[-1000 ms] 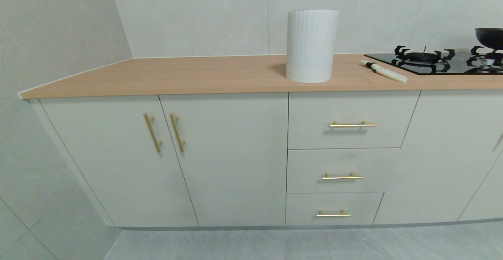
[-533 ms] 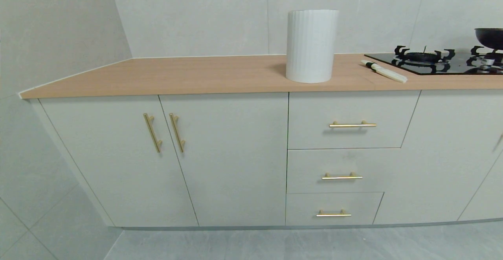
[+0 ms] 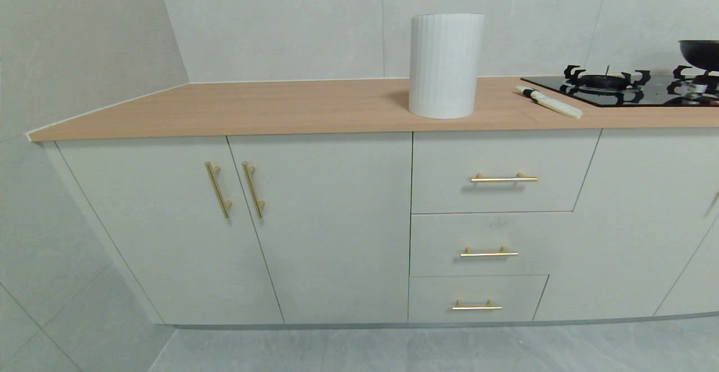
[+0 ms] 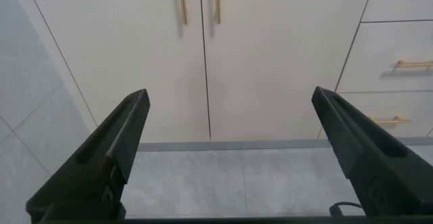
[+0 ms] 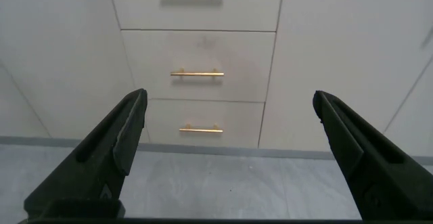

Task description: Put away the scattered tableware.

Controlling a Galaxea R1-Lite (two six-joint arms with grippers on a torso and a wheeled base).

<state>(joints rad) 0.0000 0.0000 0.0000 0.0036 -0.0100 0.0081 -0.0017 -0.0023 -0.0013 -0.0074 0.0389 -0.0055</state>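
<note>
You have a wooden countertop (image 3: 281, 108) running across the head view, with a pale two-door cupboard (image 3: 236, 226) below its left half; both doors are shut and their two brass bar handles (image 3: 218, 189) stand upright side by side at the middle seam. Further right, a tall white ribbed container (image 3: 445, 66) stands upright on the countertop near the front edge, just above the seam between the cupboard and the stack of drawers (image 3: 488, 243). Its top is above the camera's line of sight, so you cannot tell what, if anything, is inside it. The three drawers beneath it are all pushed in, each with a horizontal brass handle. To the right of the container, apart from it, the task's thing lies flat on the countertop: a slim cream utensil (image 3: 549, 102) with a dark band near its far end, set at a slant just beside the front left corner of the black gas hob (image 3: 623, 88). A dark pan (image 3: 699, 53) sits on the hob's right-hand burner at the edge of the view. Your left gripper (image 4: 230, 99) hangs low in front of the cupboard, level with the lower part of the doors and above the grey tiled floor (image 4: 230, 176), its jaws spread wide apart and closed on nothing. Your right gripper (image 5: 230, 97) hangs at about the same low height facing the middle and bottom drawers, and its jaws likewise stand wide open. Both are well below and well apart from the utensil and the container.
</note>
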